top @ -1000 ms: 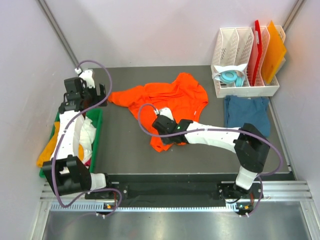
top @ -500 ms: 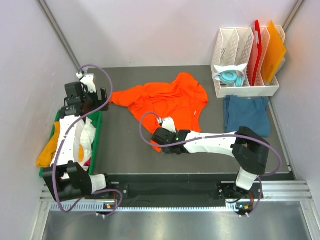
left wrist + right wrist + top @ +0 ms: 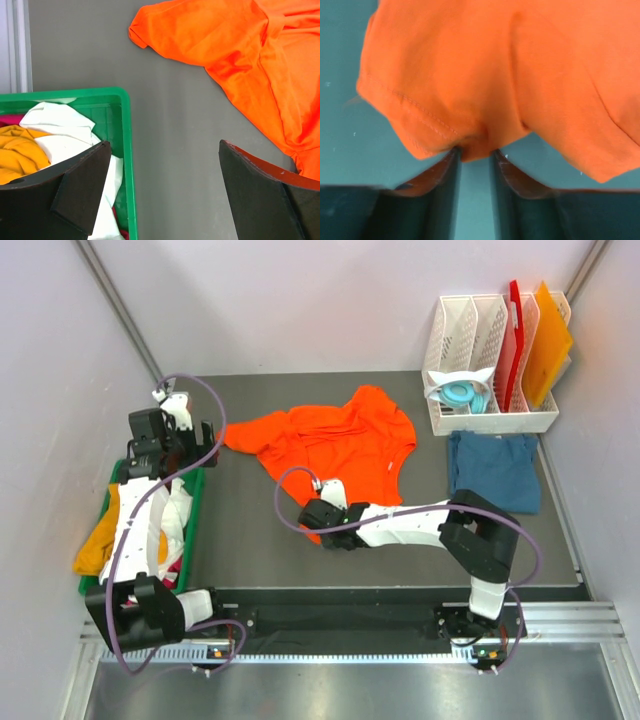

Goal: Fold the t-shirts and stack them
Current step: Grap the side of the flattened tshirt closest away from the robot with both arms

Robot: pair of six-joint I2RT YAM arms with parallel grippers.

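1. Where the right pincer [image 3: 476,152] meets the cloth, its two dark fingers [image 3: 445,175] stand close together, clenched on a small puckered fold at the hem of the orange t-shirt [image 3: 485,70]; the right wrist view shows that hem bunching just at the fingertips.
2. Seen from above, that right pincer [image 3: 318,520] lies low on the counter [image 3: 250,530] at the 7 o'clock corner of the orange t-shirt [image 3: 340,440], its arm stretched flat toward 3 o'clock.
3. From that grip the orange t-shirt spreads crumpled over the middle of the counter toward 12 o'clock, one sleeve reaching out to 10 o'clock.
4. At 9 o'clock the left pincer [image 3: 165,150] hangs released, jaws wide and empty, over bare counter between the sleeve and the green bin [image 3: 125,150].
5. Inside the bin lie a white t-shirt [image 3: 60,120] and a yellow-orange t-shirt [image 3: 20,150], heaped together.
6. At 3 o'clock a teal-blue t-shirt [image 3: 493,468] lies folded flat, apart from the orange one.
7. Just beyond it, at 1 o'clock, a white rack [image 3: 455,340] holds a red board [image 3: 510,350] and an orange board [image 3: 548,340] upright.
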